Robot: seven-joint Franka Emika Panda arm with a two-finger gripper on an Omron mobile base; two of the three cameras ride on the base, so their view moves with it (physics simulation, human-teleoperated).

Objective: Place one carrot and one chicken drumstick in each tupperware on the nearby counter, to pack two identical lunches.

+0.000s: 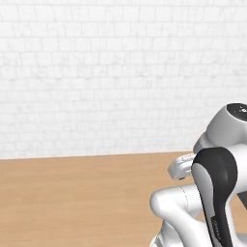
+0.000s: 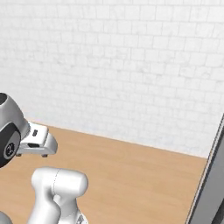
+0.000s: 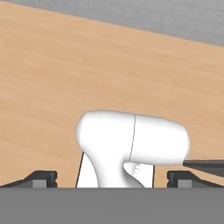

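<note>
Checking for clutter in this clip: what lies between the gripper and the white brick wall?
Only bare wood-toned floor runs from the open gripper to the brick wall, as the right base view and the hand view show.

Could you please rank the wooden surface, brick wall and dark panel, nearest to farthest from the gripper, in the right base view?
1. Wooden surface, directly below the gripper.
2. White brick wall behind, and dark panel at far right: too close to call.

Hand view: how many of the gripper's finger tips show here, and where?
2. One fingertip sits at the lower left, the other at the lower right. They stand wide apart, so the gripper is open and holds nothing. Neither is hidden.
</note>
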